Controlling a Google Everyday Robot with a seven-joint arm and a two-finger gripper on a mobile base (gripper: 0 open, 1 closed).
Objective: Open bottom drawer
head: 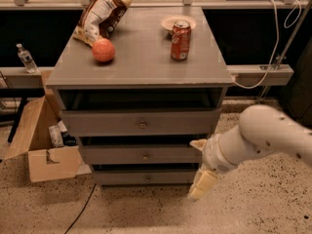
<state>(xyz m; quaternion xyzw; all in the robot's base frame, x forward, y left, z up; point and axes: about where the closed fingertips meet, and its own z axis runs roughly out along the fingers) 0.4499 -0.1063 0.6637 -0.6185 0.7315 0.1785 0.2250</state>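
Hovering low beside the right edge of the chest [141,69], the claw [200,165] was spread apart, grasping nothing
The bottom drawer [146,178] sat lowest of three fronts, its right end near the lower finger [202,185]

No legible text (hand [198,168] beside bottom drawer [122,178])
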